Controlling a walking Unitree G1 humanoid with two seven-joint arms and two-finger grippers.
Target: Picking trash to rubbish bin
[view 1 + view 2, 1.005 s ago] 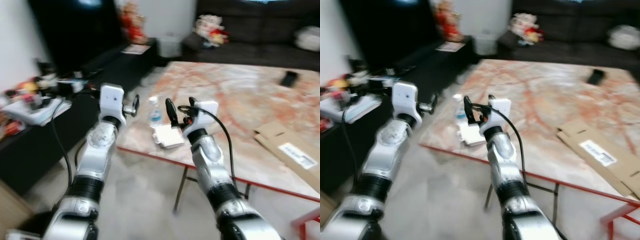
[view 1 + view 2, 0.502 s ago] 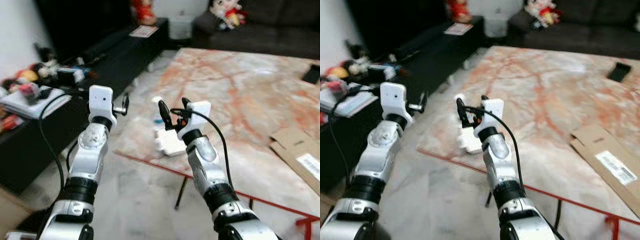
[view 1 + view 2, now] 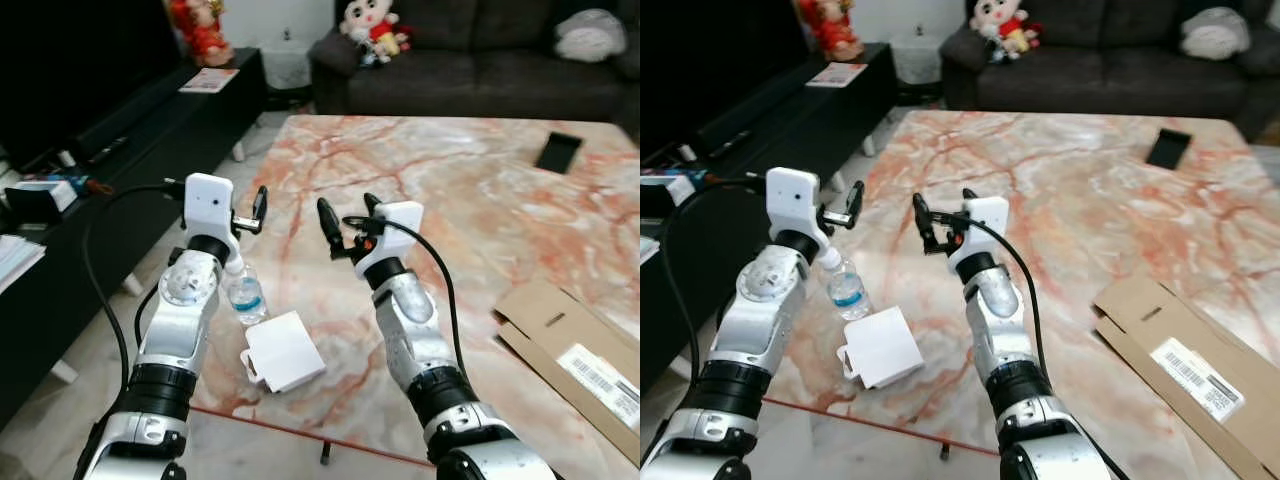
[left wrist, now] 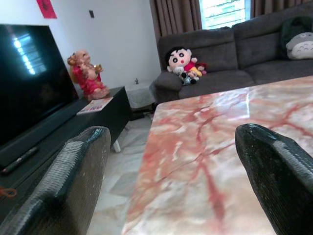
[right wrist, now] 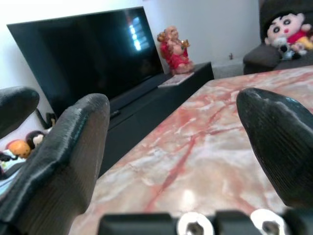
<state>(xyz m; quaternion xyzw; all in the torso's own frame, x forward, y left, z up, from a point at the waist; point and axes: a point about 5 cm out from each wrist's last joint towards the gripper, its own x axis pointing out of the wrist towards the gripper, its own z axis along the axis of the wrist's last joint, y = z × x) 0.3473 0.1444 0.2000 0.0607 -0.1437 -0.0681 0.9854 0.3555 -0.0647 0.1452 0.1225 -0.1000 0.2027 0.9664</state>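
Grippers (left gripper (image 3: 257, 205), right gripper (image 3: 343, 213)) wide above glossy marble table (image 3: 470, 190), clear plastic bottle (image 3: 244, 293).

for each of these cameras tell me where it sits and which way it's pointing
Head eyes: on the head, looking forward and down at the marble table, water bottle and white carton; both arms, left gripper and right gripper, open.
Left wrist: along its fingers, across the table toward the sofa.
Right wrist: along its fingers toward the television.
Shared: the table.
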